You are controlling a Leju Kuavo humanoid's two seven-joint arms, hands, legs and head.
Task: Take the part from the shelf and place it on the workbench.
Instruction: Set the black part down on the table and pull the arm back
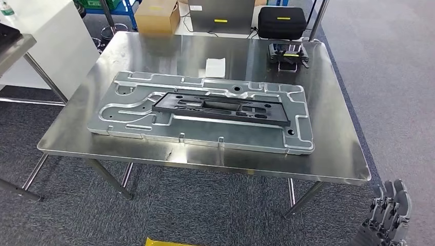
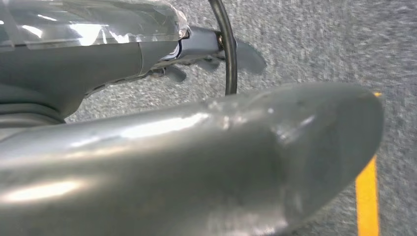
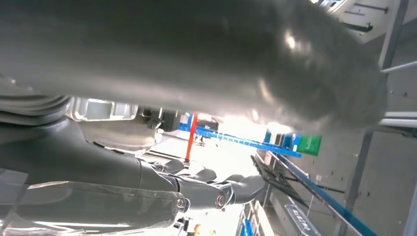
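Black part (image 1: 220, 108) on silver plate (image 1: 128, 87) atop workbench (image 1: 154, 51), right hand (image 1: 386, 215) empty, fingers (image 1: 397, 192) loosely apart, left hand (image 2: 206, 49) over carpet, grip unclear.

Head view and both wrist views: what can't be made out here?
- Right hand: cut off by the head view's lower edge.
- Left hand: its fingers show only partly, above a big, close grey shape in the left wrist view.
- Black case and small black device: too small to identify.
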